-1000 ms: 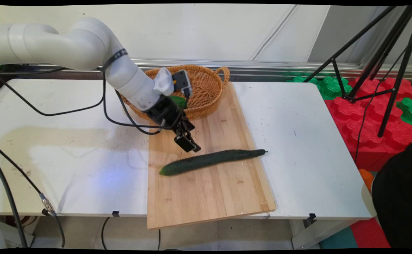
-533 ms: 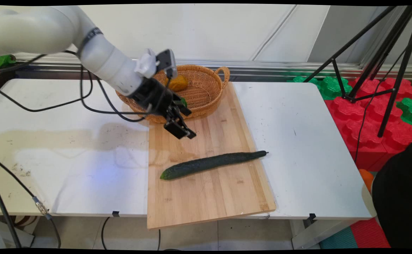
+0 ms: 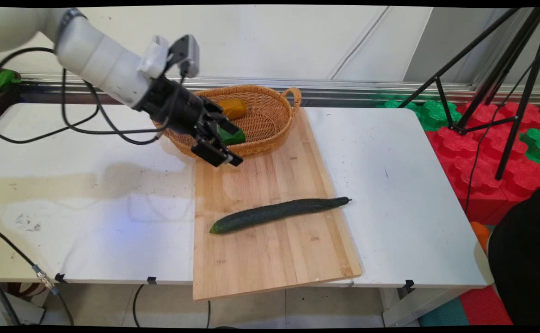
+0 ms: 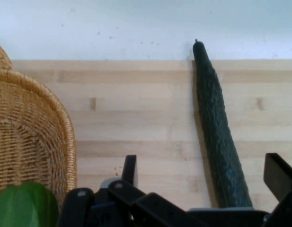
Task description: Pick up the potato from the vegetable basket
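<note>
A long dark green cucumber [image 3: 277,213] [image 4: 216,132] lies slantwise across a wooden cutting board [image 3: 274,263] [image 4: 136,109]. My gripper [image 3: 226,156] [image 4: 202,175] hangs open above the board's far left corner, by the front rim of a wicker basket [image 3: 270,125] [image 4: 32,137], with nothing between its fingers. It is well clear of the cucumber. In the basket lie a green vegetable [image 3: 233,137] [image 4: 25,205] and a yellow-orange one [image 3: 233,108].
Black cables [image 3: 89,132] hang from the arm over the table's left half. To the right of the table stand a black tripod [image 3: 501,88] and red and green foam blocks [image 3: 482,143]. A dark shape [image 3: 524,254] fills the right edge.
The gripper has risen and drawn back to the left, away from the cucumber and up to the basket's front rim. The cucumber has stayed in place.
</note>
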Available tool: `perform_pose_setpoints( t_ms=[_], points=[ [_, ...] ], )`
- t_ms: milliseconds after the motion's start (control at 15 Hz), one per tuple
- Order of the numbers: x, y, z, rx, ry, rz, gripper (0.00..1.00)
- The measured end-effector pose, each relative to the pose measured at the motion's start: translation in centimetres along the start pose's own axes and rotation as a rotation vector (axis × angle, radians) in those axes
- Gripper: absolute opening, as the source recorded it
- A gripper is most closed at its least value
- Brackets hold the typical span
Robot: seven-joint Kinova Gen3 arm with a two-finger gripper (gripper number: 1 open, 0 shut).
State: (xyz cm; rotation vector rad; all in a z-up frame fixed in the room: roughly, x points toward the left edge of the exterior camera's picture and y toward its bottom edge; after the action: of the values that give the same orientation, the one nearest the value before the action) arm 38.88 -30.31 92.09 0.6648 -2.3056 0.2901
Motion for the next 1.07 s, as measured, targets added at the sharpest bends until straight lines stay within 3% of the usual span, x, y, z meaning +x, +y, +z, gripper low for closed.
perform_pose_setpoints(
  t_ms=[667, 867, 1067],
  points=[
    [-0.2, 0.1, -4.4, 0.016, 0.056, 0.008, 1.0],
    [-0.4, -0.9, -5.2, 0.064, 0.045, -0.004, 1.0],
    [-1.1, -3.1, -5.9, 0.143, 0.007, -0.017, 1.0]
  ],
)
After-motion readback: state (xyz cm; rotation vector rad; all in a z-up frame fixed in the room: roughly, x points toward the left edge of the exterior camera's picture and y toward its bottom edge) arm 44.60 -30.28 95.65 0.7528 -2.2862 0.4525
